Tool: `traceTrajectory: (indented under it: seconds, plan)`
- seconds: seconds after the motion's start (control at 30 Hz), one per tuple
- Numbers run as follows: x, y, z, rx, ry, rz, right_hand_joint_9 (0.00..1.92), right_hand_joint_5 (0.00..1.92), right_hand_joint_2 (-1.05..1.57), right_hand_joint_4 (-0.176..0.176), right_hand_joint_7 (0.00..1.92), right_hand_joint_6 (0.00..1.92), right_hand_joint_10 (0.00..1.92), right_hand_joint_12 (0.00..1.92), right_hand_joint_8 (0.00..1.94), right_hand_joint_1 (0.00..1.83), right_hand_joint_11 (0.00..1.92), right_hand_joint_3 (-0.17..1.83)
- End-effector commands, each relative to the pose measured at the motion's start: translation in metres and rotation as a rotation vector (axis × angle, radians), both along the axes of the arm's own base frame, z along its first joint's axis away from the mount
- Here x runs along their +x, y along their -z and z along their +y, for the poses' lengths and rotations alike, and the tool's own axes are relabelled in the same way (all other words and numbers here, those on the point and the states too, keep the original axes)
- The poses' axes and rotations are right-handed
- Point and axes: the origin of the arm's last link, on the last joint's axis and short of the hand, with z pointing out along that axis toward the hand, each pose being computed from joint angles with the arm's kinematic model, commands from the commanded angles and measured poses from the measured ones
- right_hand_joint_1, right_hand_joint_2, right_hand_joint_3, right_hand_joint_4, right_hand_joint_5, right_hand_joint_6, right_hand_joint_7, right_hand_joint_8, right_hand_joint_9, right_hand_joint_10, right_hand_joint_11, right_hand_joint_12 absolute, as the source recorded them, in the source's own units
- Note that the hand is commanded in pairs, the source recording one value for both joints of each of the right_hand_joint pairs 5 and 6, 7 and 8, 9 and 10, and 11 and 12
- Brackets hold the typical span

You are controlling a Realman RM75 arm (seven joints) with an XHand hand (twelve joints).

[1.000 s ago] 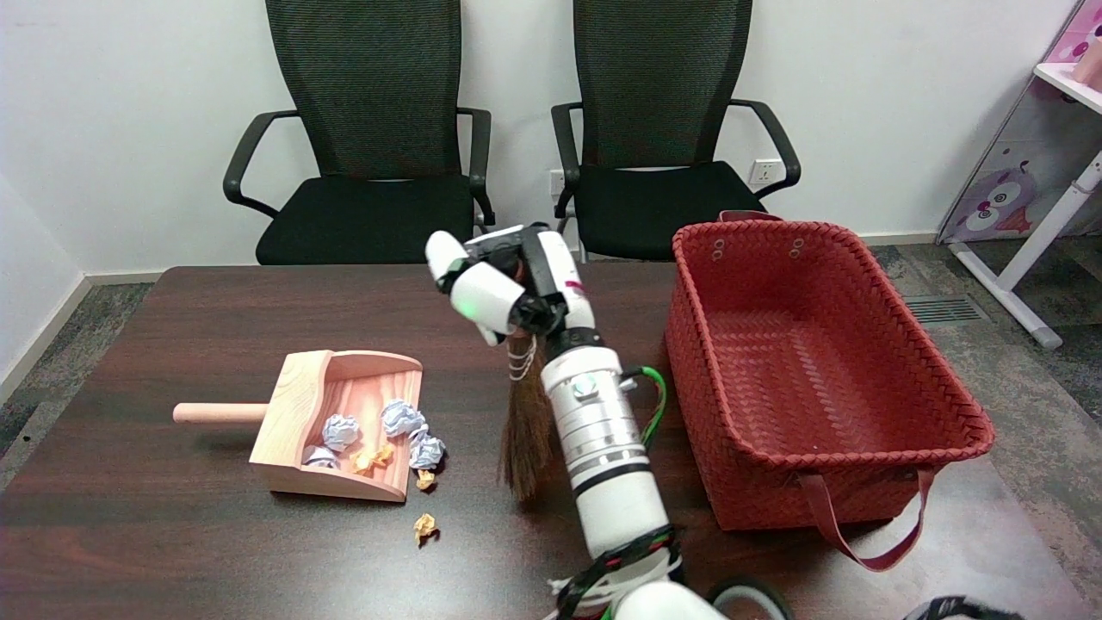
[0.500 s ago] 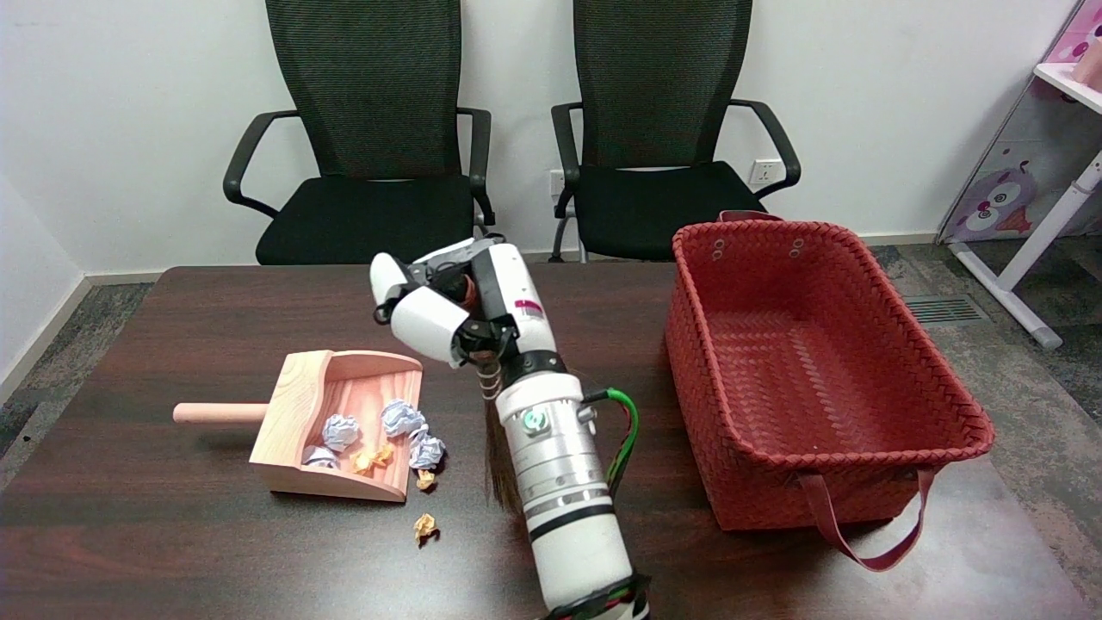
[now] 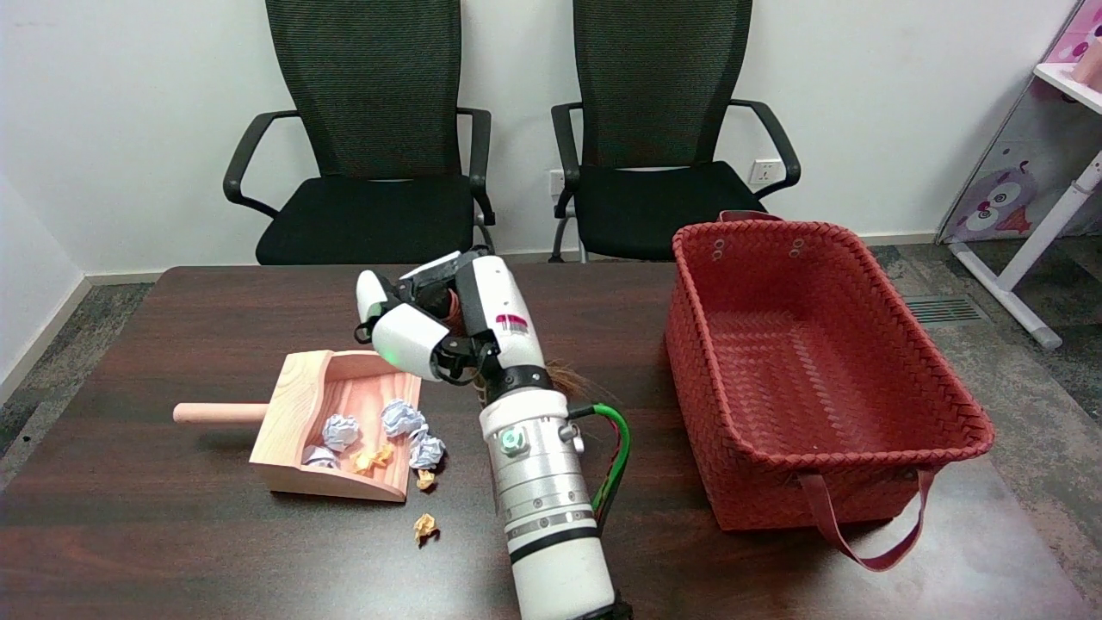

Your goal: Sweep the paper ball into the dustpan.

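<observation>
One dustpan (image 3: 303,430), one red basket (image 3: 930,405), two chairs (image 3: 366,129), seven paper balls (image 3: 341,430), one broom (image 3: 564,376).

This looks like an office room: two black mesh chairs (image 3: 366,138) stand behind the dark wooden tabletop (image 3: 172,534), against a plain white wall (image 3: 112,129) with a power socket (image 3: 764,171), carpet (image 3: 1033,362) underfoot.

white arm (image 3: 551,517); silver wrist band; green cable; black-and-white hand (image 3: 439,323)
</observation>
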Motion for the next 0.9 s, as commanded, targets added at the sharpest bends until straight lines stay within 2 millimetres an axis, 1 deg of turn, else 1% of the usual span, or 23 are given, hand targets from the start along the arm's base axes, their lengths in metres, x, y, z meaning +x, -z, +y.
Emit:
traceTrajectory:
  seconds: [0.03, 0.27, 0.5, 0.57, 0.7, 0.8, 0.9]
  plan:
    - [-0.012, 0.015, 0.000, 0.016, 0.057, -0.045, 1.92, 1.92, 1.57, 0.021, 1.92, 1.92, 1.92, 1.92, 1.92, 0.98, 1.92, 1.28]
    - [-0.010, 0.015, 0.001, 0.006, 0.053, -0.108, 1.92, 1.92, 1.57, 0.013, 1.92, 1.92, 1.92, 1.92, 1.92, 0.98, 1.92, 1.28]
    - [-0.003, 0.022, -0.003, -0.022, 0.044, -0.084, 1.92, 1.92, 1.57, 0.013, 1.92, 1.92, 1.92, 1.92, 1.92, 0.98, 1.92, 1.30]
    - [-0.002, 0.025, -0.005, -0.018, 0.046, -0.095, 1.92, 1.92, 1.57, 0.012, 1.92, 1.92, 1.92, 1.92, 1.92, 0.97, 1.92, 1.34]
    - [-0.003, 0.027, -0.008, -0.025, 0.059, -0.109, 1.92, 1.92, 1.57, 0.006, 1.92, 1.92, 1.92, 1.92, 1.92, 0.95, 1.92, 1.54]
    - [-0.008, 0.025, -0.011, -0.045, 0.082, -0.110, 1.92, 1.92, 1.56, 0.000, 1.92, 1.92, 1.92, 1.92, 1.92, 0.92, 1.92, 1.66]
    - [-0.018, 0.023, -0.014, -0.066, 0.120, -0.113, 1.92, 1.92, 1.54, 0.000, 1.92, 1.92, 1.92, 1.92, 1.92, 0.92, 1.92, 1.71]
